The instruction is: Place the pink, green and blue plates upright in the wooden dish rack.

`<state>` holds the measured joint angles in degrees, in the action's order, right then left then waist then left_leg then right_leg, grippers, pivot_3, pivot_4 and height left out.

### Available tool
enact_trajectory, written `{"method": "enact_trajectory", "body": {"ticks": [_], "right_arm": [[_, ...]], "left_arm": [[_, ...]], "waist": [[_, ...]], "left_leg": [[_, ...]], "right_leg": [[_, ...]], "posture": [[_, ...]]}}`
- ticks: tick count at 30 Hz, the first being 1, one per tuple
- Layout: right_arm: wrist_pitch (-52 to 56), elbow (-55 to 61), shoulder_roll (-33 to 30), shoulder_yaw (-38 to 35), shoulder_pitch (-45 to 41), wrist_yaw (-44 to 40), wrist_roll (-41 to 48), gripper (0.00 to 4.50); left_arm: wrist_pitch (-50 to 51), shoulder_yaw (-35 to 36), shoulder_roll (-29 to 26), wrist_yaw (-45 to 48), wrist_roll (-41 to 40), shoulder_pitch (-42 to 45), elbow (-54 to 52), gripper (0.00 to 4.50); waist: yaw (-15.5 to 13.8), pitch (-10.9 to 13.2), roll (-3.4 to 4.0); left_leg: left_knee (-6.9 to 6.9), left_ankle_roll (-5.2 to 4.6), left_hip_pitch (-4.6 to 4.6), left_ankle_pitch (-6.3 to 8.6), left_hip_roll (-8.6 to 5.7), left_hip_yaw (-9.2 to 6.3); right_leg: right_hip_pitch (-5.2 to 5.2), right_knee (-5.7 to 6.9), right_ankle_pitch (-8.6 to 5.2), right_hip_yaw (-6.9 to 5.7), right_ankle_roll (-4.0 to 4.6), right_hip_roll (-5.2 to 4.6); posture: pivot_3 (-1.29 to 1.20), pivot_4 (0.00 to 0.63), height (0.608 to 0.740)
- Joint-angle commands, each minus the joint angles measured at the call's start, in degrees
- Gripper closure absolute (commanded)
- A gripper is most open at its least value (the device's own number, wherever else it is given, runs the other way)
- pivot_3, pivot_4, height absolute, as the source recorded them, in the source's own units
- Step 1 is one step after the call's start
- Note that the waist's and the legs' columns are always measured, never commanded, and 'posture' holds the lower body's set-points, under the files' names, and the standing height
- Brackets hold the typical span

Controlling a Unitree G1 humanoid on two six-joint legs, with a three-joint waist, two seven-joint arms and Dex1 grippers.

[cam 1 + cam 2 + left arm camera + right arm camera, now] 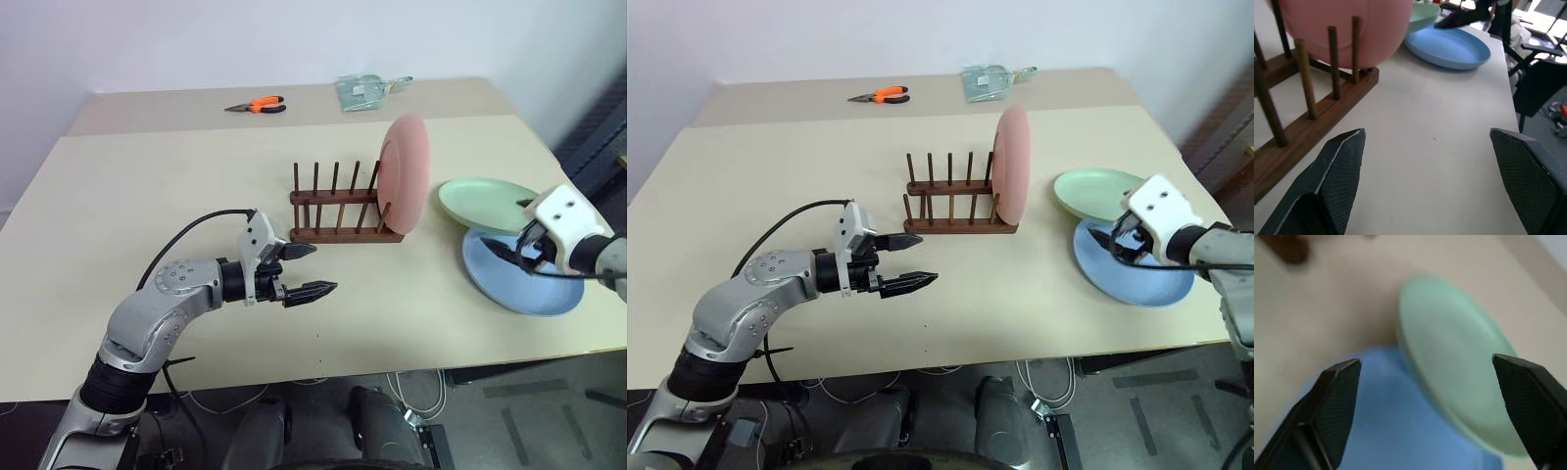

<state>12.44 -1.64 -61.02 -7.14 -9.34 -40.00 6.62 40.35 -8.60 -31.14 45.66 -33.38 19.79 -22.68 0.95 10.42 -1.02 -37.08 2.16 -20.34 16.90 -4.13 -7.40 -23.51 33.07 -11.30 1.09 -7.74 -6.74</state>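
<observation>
Left gripper (312,270) hovers over the near-left part of the table (147,196), fingers spread wide and empty, pointing right toward the near end of the dish rack (343,211). It touches nothing.

Right gripper (517,252) is at the near-right, over the blue plate (509,279). In the right wrist view its fingers stand well apart with nothing between them; the blue plate and green plate (1459,387) lie below.

Blue plate lies flat near the right table edge. Green plate (485,203) sits just behind it, its near edge resting on the blue plate's far edge, so it is slightly tilted. Both are right of the rack, outside it.

Rack stands mid-table, running left to right. Pink plate (404,174) stands upright on edge in the rack's right-end slots, leaning a little against the pegs. The other slots are free.

Far side of the table: pliers with orange handles (257,105) at left-centre; a clear teal dustpan (364,90) to their right.
</observation>
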Motion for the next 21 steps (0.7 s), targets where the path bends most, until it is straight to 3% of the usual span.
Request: {"method": "enact_trajectory", "body": {"ticks": [1, 2, 5, 12, 15, 21], "right_arm": [[-9.85, -8.74, -1.57, 5.10, -4.88, 1.96, -10.35, 0.04], [-11.37, -10.95, -1.27, 6.09, -6.06, 2.33, -11.86, 0.04], [-16.04, -18.65, 0.59, 8.73, -10.00, 4.00, -15.40, 0.85], [-19.64, -19.56, 1.97, 7.00, -12.29, 4.80, -15.29, 4.41], [-16.51, -15.36, 3.09, 2.71, -11.84, 6.35, -12.63, 4.47], [5.41, 3.05, 13.70, -15.60, -17.74, 10.35, 12.32, 4.47]], "left_arm": [[-1.41, 0.40, 0.40, 0.29, 0.36, 1.25, -1.12, 0.31], [-1.42, 0.45, 0.45, 0.28, 0.45, 1.28, -1.08, 0.31], [-1.48, 0.47, 0.08, 0.00, 0.81, 0.60, -1.74, 0.31], [-1.79, 1.14, -0.43, -0.68, 1.00, -0.69, -2.28, 0.31], [-2.19, 1.33, -0.45, -0.80, 1.34, -0.80, -1.75, 0.31], [-2.87, 2.10, 0.15, -0.40, 1.31, -0.58, -0.14, 0.31]], "waist": [[0.01, 0.01, 0.00], [-0.04, 0.01, 0.00], [-0.23, 0.01, -0.01], [-0.33, 0.02, -0.01], [-0.32, 0.03, -0.01], [-0.38, 0.04, 0.03]], "left_leg": [[0.00, 0.00, -0.02, 0.00, 0.00, -0.02], [0.00, 0.00, -0.01, 0.00, -0.01, -0.01], [-0.01, 0.00, -0.02, 0.00, -0.02, -0.03], [-0.01, 0.00, -0.02, -0.01, -0.04, -0.08], [-0.01, 0.00, -0.01, -0.01, -0.03, -0.11], [-0.02, 0.00, -0.02, -0.01, -0.02, -0.18]], "right_leg": [[-0.02, 0.00, 0.01, 0.00, 0.01, 0.00], [-0.02, -0.01, 0.01, 0.00, 0.01, 0.00], [-0.01, -0.02, 0.02, 0.01, 0.02, 0.00], [0.02, -0.01, 0.04, 0.04, 0.05, -0.01], [0.04, 0.00, 0.03, 0.03, 0.03, 0.01], [0.03, 0.01, 0.08, 0.05, 0.11, 0.02]], "posture": [[0.00, 0.150, 0.740], [0.00, 0.150, 0.740], [0.00, 0.150, 0.740], [0.00, 0.150, 0.740], [0.00, 0.150, 0.740], [0.00, 0.150, 0.740]]}}
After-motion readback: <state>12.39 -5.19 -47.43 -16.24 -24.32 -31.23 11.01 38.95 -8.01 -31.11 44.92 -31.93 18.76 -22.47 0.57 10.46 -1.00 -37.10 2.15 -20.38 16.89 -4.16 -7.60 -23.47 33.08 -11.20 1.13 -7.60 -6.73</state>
